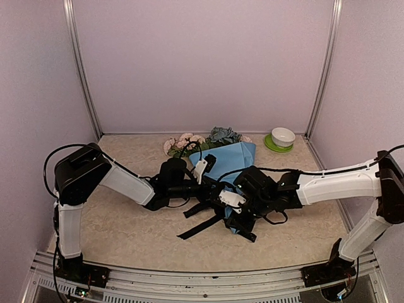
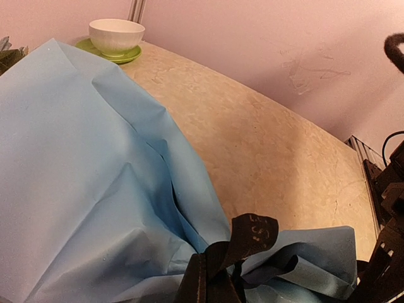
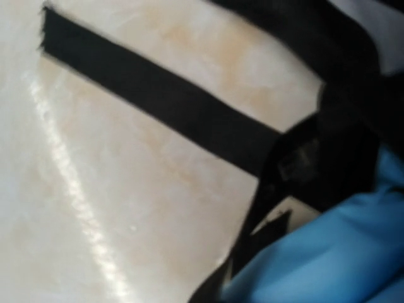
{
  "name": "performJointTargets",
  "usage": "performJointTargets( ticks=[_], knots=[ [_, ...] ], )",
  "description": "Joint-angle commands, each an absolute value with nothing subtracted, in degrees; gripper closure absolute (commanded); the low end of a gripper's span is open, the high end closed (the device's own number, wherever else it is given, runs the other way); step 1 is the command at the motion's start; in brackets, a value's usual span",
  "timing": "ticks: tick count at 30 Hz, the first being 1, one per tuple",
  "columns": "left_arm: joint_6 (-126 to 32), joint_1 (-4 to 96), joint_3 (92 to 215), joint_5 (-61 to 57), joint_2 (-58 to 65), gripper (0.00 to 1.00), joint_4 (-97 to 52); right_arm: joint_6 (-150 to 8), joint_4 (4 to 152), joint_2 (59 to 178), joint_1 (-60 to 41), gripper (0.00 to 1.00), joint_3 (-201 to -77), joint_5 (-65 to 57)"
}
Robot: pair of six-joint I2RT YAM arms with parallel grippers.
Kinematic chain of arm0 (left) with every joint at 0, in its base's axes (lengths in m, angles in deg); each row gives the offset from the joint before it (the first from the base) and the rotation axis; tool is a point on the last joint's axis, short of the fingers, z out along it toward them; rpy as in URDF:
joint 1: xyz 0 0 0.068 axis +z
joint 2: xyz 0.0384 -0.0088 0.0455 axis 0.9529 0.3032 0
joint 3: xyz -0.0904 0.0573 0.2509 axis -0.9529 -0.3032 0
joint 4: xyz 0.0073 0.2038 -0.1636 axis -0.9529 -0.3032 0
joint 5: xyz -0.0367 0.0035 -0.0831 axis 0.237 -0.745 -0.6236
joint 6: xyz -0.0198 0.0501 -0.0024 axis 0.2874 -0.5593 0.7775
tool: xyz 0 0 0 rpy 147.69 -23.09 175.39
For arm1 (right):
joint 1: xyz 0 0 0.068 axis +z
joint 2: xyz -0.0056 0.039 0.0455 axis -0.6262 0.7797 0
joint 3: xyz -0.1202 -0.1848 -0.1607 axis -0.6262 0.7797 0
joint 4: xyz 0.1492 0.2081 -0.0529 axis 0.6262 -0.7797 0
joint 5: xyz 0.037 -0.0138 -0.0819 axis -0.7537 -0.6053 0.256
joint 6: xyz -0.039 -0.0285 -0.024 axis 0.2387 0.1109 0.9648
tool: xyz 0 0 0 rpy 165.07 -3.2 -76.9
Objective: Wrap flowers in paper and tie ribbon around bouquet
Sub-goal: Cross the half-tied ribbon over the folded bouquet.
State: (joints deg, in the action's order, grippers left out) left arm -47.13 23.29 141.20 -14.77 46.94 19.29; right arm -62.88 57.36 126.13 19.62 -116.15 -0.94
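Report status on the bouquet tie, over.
Left gripper shut at the bouquet; right gripper low over its narrow end, state unclear. Ribbon bunched at the neck, ends trailing on table. Bowl in far corner, clear of work.

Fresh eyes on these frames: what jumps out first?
The light blue paper cone of the bouquet lies mid-table, its flowers toward the back wall, with the left arm and right arm meeting over its narrow near end. A black ribbon bunches there, its ends trailing toward the near edge. A white bowl on a green saucer sits in the far right corner.
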Motion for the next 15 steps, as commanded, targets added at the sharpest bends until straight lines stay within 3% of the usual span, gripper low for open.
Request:
performJointTargets(
  ticks=[1, 5, 10, 15],
  knots=[
    [-47.6, 23.0, 142.3, -15.3, 45.1, 1.00, 18.5, -63.3, 56.2, 126.3, 20.0, 1.00, -117.7, 1.9],
    [-47.9, 22.9, 142.2, -15.1, 45.0, 1.00, 18.1, -66.3, 56.6, 124.9, 19.0, 1.00, -119.4, -2.1],
    [-48.1, 22.6, 142.4, -14.4, 45.2, 1.00, 18.0, -75.0, 60.4, 126.9, 13.0, 1.00, -119.6, -19.2],
    [-48.5, 22.3, 142.3, -14.0, 45.1, 1.00, 17.5, -83.5, 69.1, 126.6, 7.1, 1.00, -117.0, -25.2]
  ],
)
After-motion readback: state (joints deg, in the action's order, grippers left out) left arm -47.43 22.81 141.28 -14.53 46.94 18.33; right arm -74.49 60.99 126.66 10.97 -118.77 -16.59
